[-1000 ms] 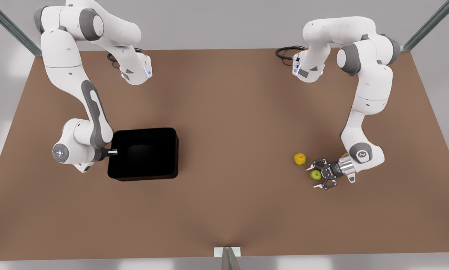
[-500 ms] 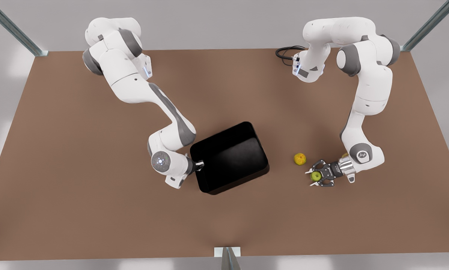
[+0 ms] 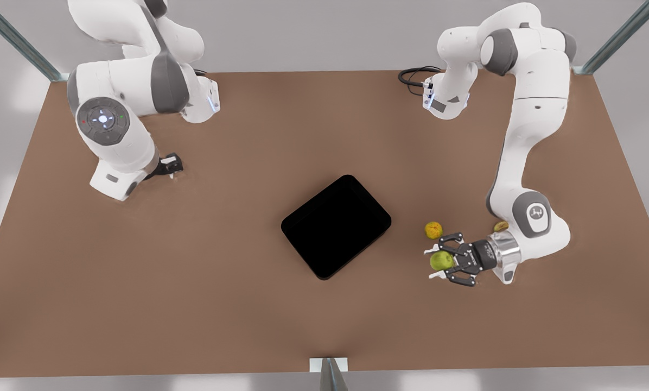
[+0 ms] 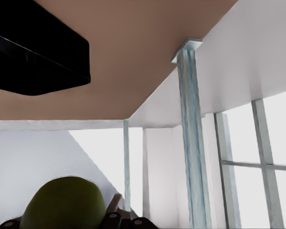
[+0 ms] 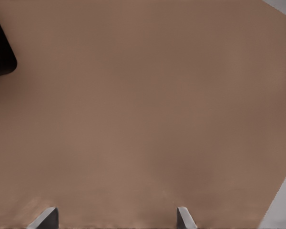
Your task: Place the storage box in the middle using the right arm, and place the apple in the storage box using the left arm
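The black storage box (image 3: 335, 225) lies empty and turned at an angle in the middle of the brown table; its corner also shows in both wrist views (image 4: 33, 62) (image 5: 0, 52). The yellow-green apple (image 3: 441, 261) (image 4: 64, 202) sits between the fingers of my left gripper (image 3: 436, 263), which is shut on it at the front view's right, a short way from the box. My right gripper (image 3: 170, 163) (image 5: 117, 219) hangs open over bare table at the front view's far left, well away from the box.
A yellow-orange round fruit (image 3: 433, 229) lies just beyond the held apple. A brownish banana (image 3: 501, 226) peeks out behind the left arm's wrist. A black cable (image 3: 414, 76) loops at the table's far edge.
My right gripper let go of the storage box and pulled back to the far left, leaving the box in the middle. My left gripper shut on the apple and shifted it slightly towards the box.
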You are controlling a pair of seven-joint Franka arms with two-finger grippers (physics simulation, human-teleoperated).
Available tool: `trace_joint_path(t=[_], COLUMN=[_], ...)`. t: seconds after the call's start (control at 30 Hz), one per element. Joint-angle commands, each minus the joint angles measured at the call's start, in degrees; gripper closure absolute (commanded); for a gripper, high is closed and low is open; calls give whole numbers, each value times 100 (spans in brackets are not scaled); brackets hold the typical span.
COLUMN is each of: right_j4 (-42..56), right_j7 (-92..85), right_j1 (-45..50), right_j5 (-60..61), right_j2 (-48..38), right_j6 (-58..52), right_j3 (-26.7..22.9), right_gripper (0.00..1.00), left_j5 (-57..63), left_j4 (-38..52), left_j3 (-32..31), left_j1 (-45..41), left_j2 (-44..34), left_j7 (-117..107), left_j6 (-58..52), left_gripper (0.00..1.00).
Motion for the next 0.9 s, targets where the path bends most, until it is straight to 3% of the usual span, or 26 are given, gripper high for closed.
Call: trace_joint_path(t=[0.0,0.03,0.07,0.1,0.2,0.27,0.3,0.33,0.5,0.63,0.7,0.8,0.87], right_j4=[-64,-380,-2397,-3509,-3553,-3553,-3553,-3571,-3571,-3597,-3597,-3606,-3641], right_j7=[2,55,634,661,653,653,653,653,617,617,609,609,609], right_j1=[-221,-546,-670,-661,-582,-459,-450,-450,-450,-459,-467,-467,-459], right_j5=[65,258,609,742,751,751,751,751,891,891,891,891,891], right_j2=[-142,-537,-2011,-2753,-2718,-2709,-2717,-2726,-2753,-2753,-2753,-2770,-2805], right_j6=[-12,137,1627,2379,2010,2027,2053,2045,2018,2027,2027,2018,2010], right_j3=[-22,-31,-40,-172,-172,-128,-128,-128,-172,-180,-189,-189,-189], right_gripper=[0,0,0,0,0,0,0,0,0,0,0,0,0], left_j5=[3816,4194,4889,5258,6427,6726,6797,6841,6902,6841,6911,7192,8237], left_j4=[12,143,153,153,109,82,82,82,135,434,486,548,548], left_j3=[-101,-478,-1023,-1384,-2131,-2211,-2211,-2246,-2316,-2211,-1789,-919,-910], left_j1=[12,-15,-24,-32,-164,-235,-261,-313,-533,-516,-516,-516,-516], left_j2=[1,10,19,45,89,133,142,160,318,28,-271,-921,-1159], left_j7=[-246,-702,-1291,-1731,-2628,-2681,-2681,-2707,-3437,-3481,-3340,-1286,736], left_j6=[-161,41,340,639,859,833,842,859,1659,815,526,-19,-283], left_gripper=[74,74,74,74,74,67,20,0,0,0,0,0,0])
